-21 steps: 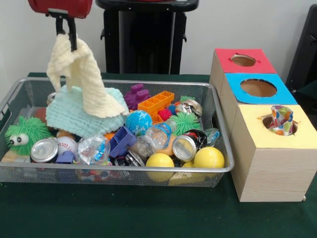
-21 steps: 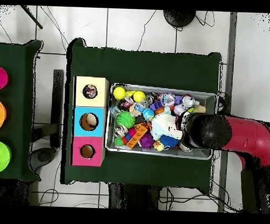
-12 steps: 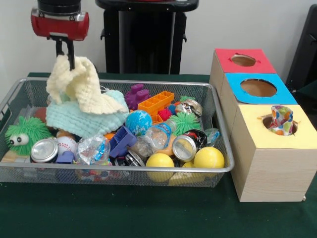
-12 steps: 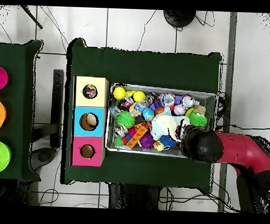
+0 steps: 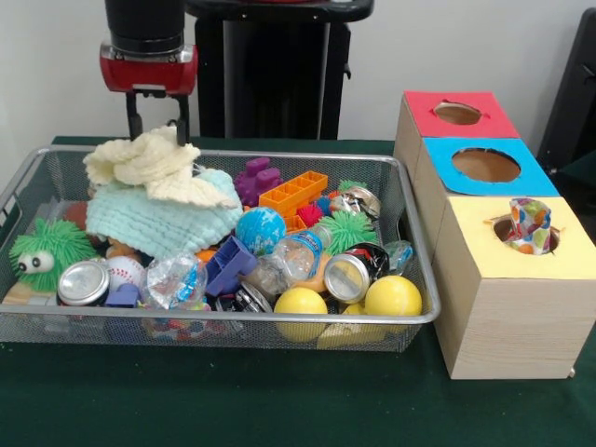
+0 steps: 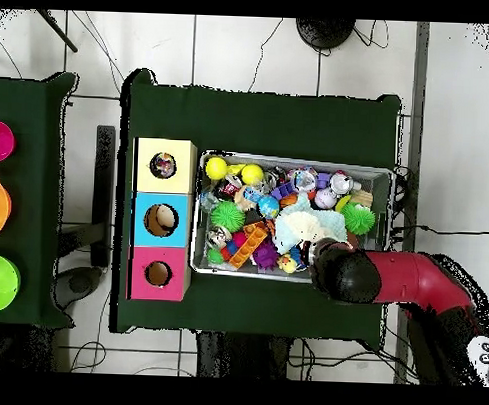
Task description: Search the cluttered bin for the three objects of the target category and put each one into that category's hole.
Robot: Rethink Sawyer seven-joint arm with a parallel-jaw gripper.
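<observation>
A cream knitted cloth (image 5: 149,166) lies crumpled on a pale teal cloth (image 5: 158,219) at the back left of the wire bin (image 5: 279,321). My gripper (image 5: 158,119) hangs just above the cream cloth, open, with nothing between its fingers (image 5: 134,121). In the overhead view the arm's black head (image 6: 341,276) sits over the bin's lower edge and hides the fingers; the cream cloth (image 6: 300,228) shows beside it. A colourful crumpled piece (image 5: 529,223) sticks out of the yellow box's hole.
Three boxes stand right of the bin: red (image 5: 419,107), blue (image 5: 447,177), yellow (image 5: 503,307). The bin holds two yellow balls (image 5: 300,303), cans (image 5: 82,282), a green fuzzy toy (image 5: 42,251), an orange brick (image 5: 293,193), a globe ball (image 5: 260,229) and a plastic bottle (image 5: 298,253).
The gripper came down with the cream cloth, let it go onto the teal cloth, and shifted right in the front view. Its fingers now stand apart.
</observation>
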